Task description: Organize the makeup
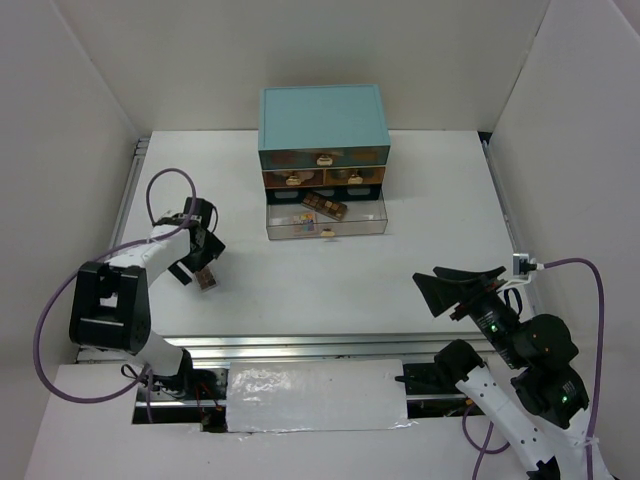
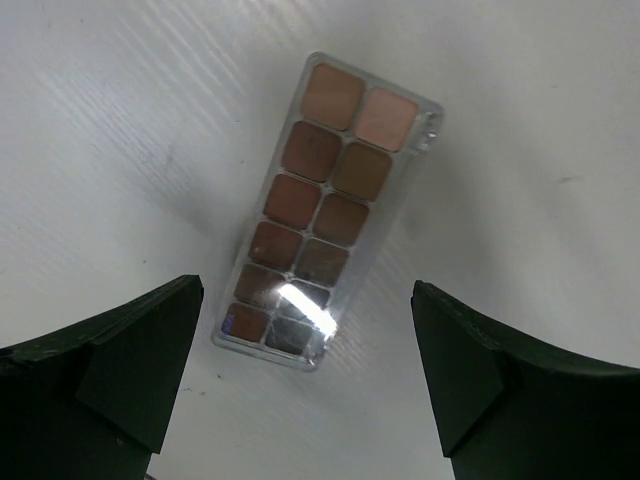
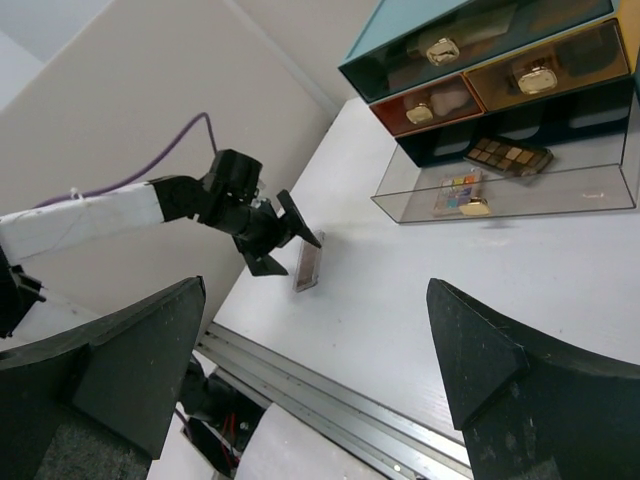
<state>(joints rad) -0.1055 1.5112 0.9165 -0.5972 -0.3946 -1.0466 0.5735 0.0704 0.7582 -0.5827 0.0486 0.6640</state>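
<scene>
I count three palettes. One palette lies flat on the white table at the left. My left gripper is released, its fingers spread to either side of the palette's near end and clear of it. The case is clear plastic with twelve square pans in two rows of six, peach to dark brown; I can read no print on it. In the clear drawer, pulled out of the teal chest at far centre, lie a dark palette and a square palette of many colours. The chest has four gold handles. My right gripper hangs released and empty at near right.
</scene>
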